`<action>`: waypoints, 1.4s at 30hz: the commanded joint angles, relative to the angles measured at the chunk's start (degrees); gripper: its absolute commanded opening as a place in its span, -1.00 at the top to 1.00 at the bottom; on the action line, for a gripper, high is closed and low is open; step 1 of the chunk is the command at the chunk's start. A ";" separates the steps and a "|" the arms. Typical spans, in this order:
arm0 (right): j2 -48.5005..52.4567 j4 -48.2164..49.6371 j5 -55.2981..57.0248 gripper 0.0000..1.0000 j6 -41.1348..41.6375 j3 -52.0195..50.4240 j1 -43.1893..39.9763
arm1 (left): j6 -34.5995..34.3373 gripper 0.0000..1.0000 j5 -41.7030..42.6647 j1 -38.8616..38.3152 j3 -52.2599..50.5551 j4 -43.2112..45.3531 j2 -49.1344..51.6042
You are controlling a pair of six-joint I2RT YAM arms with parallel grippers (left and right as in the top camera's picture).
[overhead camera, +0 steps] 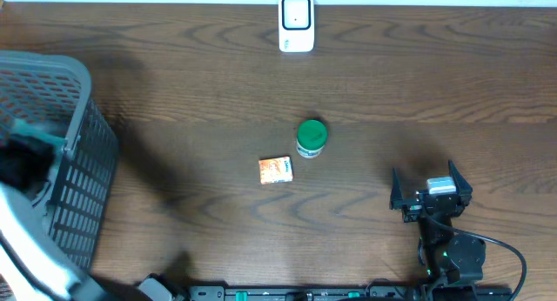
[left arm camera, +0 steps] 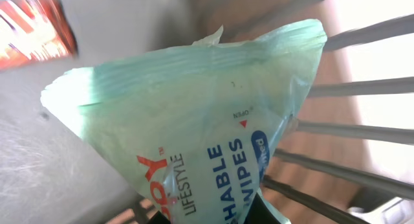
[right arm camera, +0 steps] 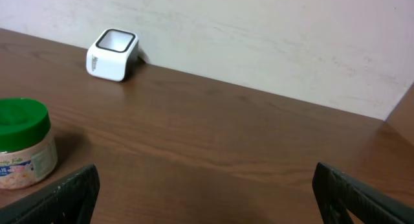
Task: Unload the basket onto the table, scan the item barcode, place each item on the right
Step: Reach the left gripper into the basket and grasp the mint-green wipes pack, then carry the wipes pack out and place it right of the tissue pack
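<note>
A pale green pack of wipes [left arm camera: 194,114] fills the left wrist view, inside the grey basket. My left gripper [left arm camera: 207,214] is shut on its lower end, with dark fingers showing on either side of the wrapper. From overhead that gripper [overhead camera: 30,153] is a dark shape inside the basket, with a bit of green pack [overhead camera: 42,136] beside it. The white barcode scanner [overhead camera: 296,23] stands at the table's far edge, also in the right wrist view [right arm camera: 113,54]. My right gripper [overhead camera: 424,172] rests open at the front right, holding nothing [right arm camera: 207,191].
The grey slatted basket [overhead camera: 83,162] takes up the left side of the table. A red-orange packet [left arm camera: 32,30] lies inside it. A green-lidded jar [overhead camera: 311,137] and a small orange box [overhead camera: 275,170] sit mid-table. The jar [right arm camera: 22,143] is left of my right gripper.
</note>
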 commanded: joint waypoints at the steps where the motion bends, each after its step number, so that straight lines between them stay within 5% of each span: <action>1: -0.31 -0.24 -0.11 -0.98 0.85 -0.04 0.13 | -5.35 0.85 0.70 1.03 2.29 -0.13 -11.87; 3: -0.31 -0.24 -0.11 -0.99 0.85 -0.04 0.13 | -7.26 0.85 2.10 1.01 2.29 -0.15 -17.70; 10: -0.31 -0.24 -0.11 -0.99 0.85 -0.04 0.13 | -11.72 0.85 28.02 -6.49 2.27 -1.25 -32.63; 15: -0.31 -0.24 -0.11 -0.99 0.85 -0.04 0.13 | -11.26 0.85 30.38 -19.89 2.03 -3.45 -34.64; 24: -0.31 -0.24 -0.11 -0.99 0.85 -0.04 0.13 | -10.62 0.85 13.46 -49.64 -2.93 -1.51 -29.33; 31: -0.31 -0.24 -0.11 -0.99 0.85 -0.04 0.13 | -10.60 0.86 4.98 -73.55 -4.28 9.33 -13.14; 42: -0.31 -0.24 -0.11 -0.99 0.85 -0.04 0.13 | -11.47 0.85 -0.28 -92.76 -4.26 20.04 13.88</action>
